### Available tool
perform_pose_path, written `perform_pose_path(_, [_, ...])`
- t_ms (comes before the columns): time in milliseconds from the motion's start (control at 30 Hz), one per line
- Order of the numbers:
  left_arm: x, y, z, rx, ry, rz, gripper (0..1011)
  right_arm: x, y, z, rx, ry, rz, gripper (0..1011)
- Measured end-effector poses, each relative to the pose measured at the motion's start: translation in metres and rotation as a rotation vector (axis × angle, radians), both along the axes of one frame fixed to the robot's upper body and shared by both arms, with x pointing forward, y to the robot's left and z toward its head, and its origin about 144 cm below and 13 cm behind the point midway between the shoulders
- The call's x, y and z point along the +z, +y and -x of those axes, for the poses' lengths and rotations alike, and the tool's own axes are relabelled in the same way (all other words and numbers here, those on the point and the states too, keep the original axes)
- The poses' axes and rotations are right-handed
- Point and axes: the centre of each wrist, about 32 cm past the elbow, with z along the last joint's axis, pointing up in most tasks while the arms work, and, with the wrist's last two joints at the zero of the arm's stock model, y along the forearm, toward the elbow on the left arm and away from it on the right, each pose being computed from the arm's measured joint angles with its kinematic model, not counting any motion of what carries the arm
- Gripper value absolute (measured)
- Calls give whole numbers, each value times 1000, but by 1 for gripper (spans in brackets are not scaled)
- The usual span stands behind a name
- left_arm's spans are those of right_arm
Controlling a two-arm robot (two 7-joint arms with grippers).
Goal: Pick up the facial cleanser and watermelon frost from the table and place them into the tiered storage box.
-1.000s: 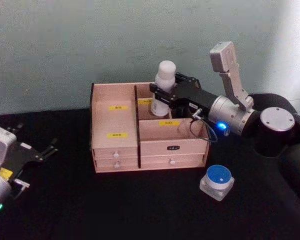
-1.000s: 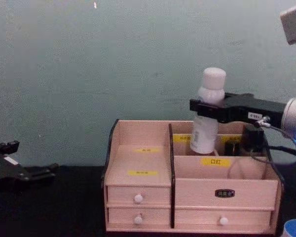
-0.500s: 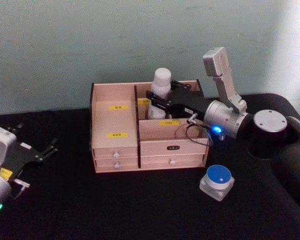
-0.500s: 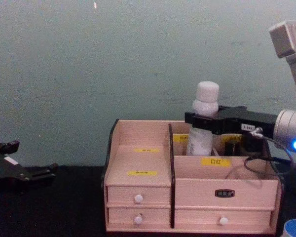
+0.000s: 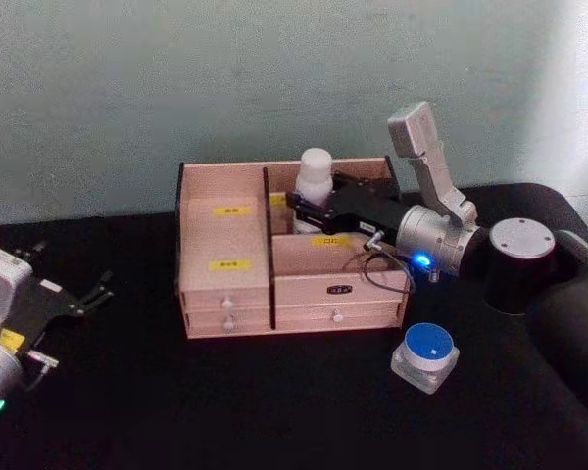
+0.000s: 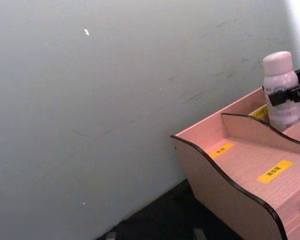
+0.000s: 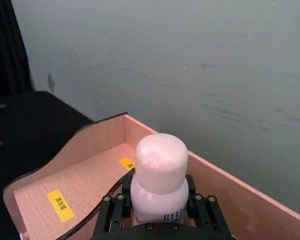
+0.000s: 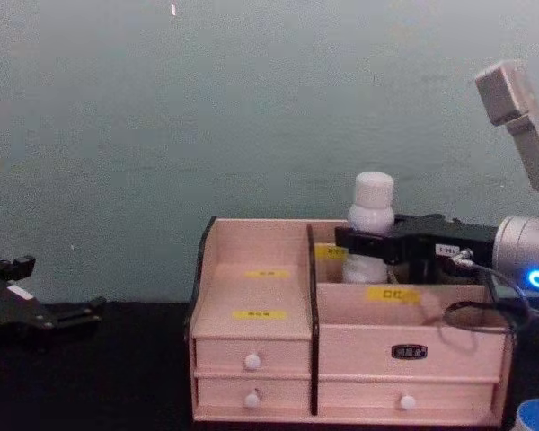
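So from where I'm standing this job looks roughly half done, maybe a touch less. The facial cleanser [image 5: 315, 176] is off the desk [image 5: 274, 401] and sitting upright down in the back right compartment of the tiered storage box [image 5: 201, 245], just right of the dark centre divider, with only its cap and shoulders poking above the rear wall. It hasn't been let go, though: the right gripper [image 5: 309, 204] is clamped on the bottle just under the cap, and in the right wrist view you can see the black fingers [image 7: 112, 210] hugging both sides of it. I can't tell whether the bottle's base is actually resting on the compartment floor, since the box walls hide that. The watermelon frost [image 5: 426, 354] hasn't been dealt with at all. It's out on the desk in front of the box's right corner, a little apart from it, lid up. My guess at what's left: release the bottle, back out without tipping it, then fetch the jar. Pose-wise, the right arm comes in from the right side and lies pretty much level across the right half of the box, gripper pointing sideways toward the divider, a blue light glowing at the wrist and a pale link sticking up behind it. The left gripper [image 5: 69, 269] is parked way off at the left edge of the desk, open and holding nothing.
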Motion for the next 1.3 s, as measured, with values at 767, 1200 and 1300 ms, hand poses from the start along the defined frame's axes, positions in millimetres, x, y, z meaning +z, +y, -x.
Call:
perform_pose_path(767, [0, 0, 0, 0, 0, 0, 1001, 0, 1, 0, -2, 7, 8, 689])
perform_pose_path(1200, [0, 0, 0, 0, 0, 0, 1001, 0, 0, 0, -2, 6, 7, 1000])
perform_pose_path(1300, [0, 0, 0, 0, 0, 0, 1001, 0, 0, 0, -2, 6, 7, 1000])
